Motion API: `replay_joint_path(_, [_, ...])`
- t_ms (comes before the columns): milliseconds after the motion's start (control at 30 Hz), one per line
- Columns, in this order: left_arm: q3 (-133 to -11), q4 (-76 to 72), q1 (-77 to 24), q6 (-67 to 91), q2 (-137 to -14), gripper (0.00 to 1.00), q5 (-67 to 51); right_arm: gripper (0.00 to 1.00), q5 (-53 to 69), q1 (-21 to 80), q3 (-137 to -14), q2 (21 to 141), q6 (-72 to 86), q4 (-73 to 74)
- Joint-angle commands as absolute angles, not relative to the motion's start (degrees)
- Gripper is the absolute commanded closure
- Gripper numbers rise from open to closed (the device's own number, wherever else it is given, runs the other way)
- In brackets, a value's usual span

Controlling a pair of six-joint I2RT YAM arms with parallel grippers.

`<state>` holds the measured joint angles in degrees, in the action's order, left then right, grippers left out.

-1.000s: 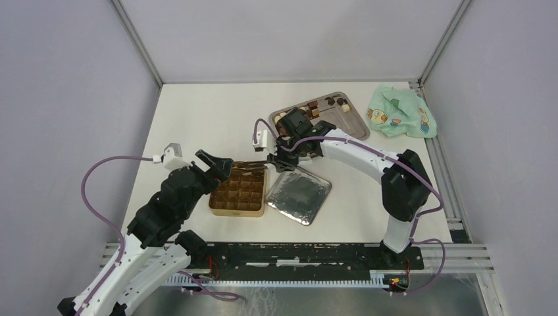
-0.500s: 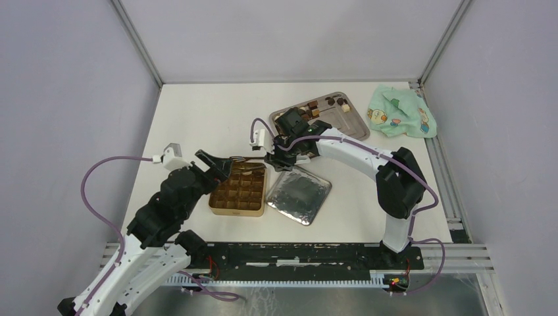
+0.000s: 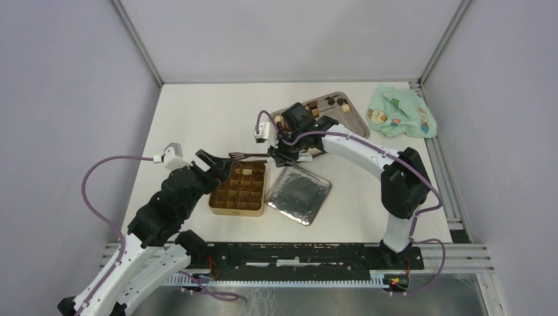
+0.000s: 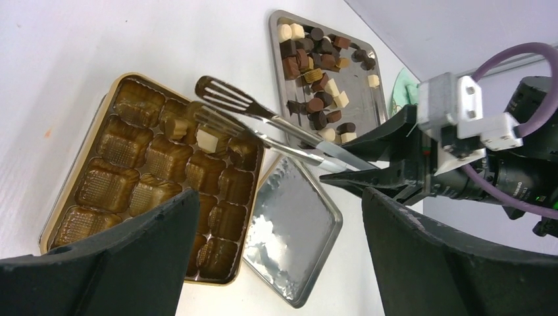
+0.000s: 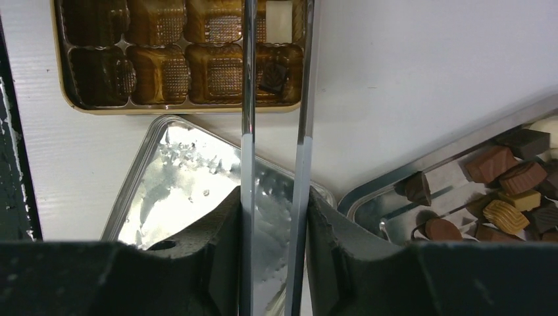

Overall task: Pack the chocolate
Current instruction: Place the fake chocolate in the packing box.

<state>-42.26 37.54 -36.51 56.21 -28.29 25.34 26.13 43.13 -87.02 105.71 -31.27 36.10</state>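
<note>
The right gripper pinches a pair of tongs at the handle end, one finger pressing on each arm from the outside. The tongs reach out over the far side of a gold tin, and their two slotted tips stand a little apart above it. The left gripper is spread wide and hangs at the far left corner of the tin, holding nothing.

Most of the chocolate lies in a heap in a silver tray at the far right of the table, well apart from the tin. A few pieces sit already in cells of the tin: a cream-white piece, a light brown piece and a dark piece in the far row. A silver lid lies flat just beside the tin, on its right. A green cloth lies crumpled right of the tray.
</note>
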Motion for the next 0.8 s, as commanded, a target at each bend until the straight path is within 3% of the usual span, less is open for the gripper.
replay_joint_path(0, [-42.8,35.0,-36.8,56.1,-27.4,0.03,25.7,0.62,31.2,40.0,-87.3,99.3,-30.2,34.5])
replay_joint_path(400, [-40.7,31.6,-36.9,56.2,-28.8,0.03,23.0,0.62,36.2,16.3,-76.0,91.7,-29.4,31.4])
replay_joint_path(600, [-40.6,30.3,-36.9,55.7,-31.1,0.03,22.2,0.62,35.4,3.9,-74.0,93.4,-32.4,32.8])
replay_joint_path(767, [-40.5,28.5,-36.8,55.4,-33.8,0.03,21.4,0.62,30.5,0.3,-75.2,96.5,-37.6,34.8])
